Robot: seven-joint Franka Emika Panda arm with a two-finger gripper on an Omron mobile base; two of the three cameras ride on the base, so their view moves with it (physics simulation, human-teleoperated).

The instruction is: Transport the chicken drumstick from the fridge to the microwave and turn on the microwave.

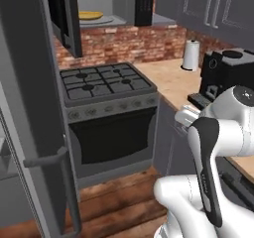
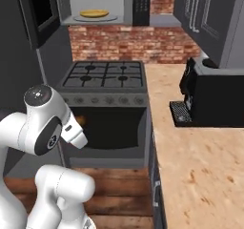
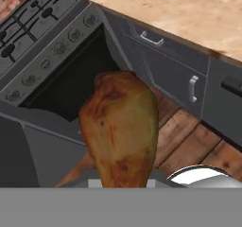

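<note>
The chicken drumstick [image 3: 120, 126], golden-brown and lumpy, stands large in the middle of the hand view, rising from where my fingers sit. My gripper [image 2: 79, 128] is shut on it, low in front of the oven, and the meat hides the fingertips. The microwave [image 1: 144, 4] hangs above the stove with its door [image 1: 69, 19] swung open to the left. A yellow plate [image 2: 97, 14] rests on its turntable. The fridge door [image 1: 30, 108] stands open at the left, close beside the arm.
A gas stove [image 1: 104, 81] with a dark oven door [image 1: 116, 135] is straight ahead. To the right, the wooden counter [image 2: 190, 147] carries a black coffee machine [image 2: 214, 94] and a white paper roll [image 1: 191, 55]. Cabinet fronts with handles [image 3: 191, 88] line the plank floor [image 1: 119, 202].
</note>
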